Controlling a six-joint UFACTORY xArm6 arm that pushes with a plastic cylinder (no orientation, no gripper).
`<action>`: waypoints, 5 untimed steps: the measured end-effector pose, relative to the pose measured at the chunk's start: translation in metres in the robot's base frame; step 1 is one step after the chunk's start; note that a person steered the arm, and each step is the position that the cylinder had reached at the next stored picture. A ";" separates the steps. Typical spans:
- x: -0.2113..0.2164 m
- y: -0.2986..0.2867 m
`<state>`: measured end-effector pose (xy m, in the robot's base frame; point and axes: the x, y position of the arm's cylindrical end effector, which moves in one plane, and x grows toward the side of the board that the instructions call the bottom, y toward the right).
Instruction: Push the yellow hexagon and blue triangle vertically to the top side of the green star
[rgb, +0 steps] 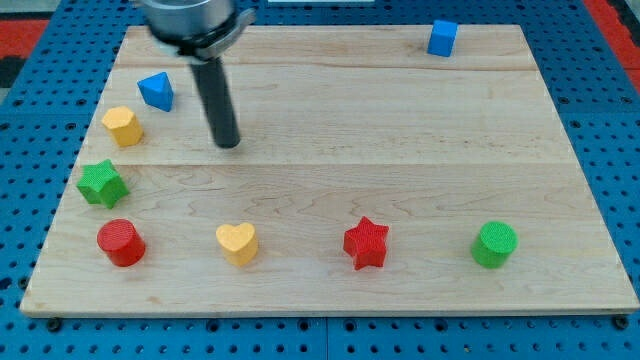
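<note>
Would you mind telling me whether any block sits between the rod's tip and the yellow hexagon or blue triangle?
Nothing visible does. My tip stands on bare wooden board to the view's right of the yellow hexagon and blue triangle.

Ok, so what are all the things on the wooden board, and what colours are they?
blue triangle: one, blue, upper left of the view
yellow hexagon: one, yellow, just below the triangle
green star: one, green, left edge, below the hexagon
red cylinder: one, red, bottom left
yellow heart: one, yellow, bottom, left of centre
red star: one, red, bottom, right of centre
green cylinder: one, green, bottom right
blue cube: one, blue, top right
wooden board: one, light wood, under everything
my tip: one, dark rod end, right of the triangle and hexagon, touching neither
</note>
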<state>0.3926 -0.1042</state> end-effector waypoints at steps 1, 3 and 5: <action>-0.047 -0.017; -0.072 -0.098; -0.077 -0.035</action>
<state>0.3157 -0.1388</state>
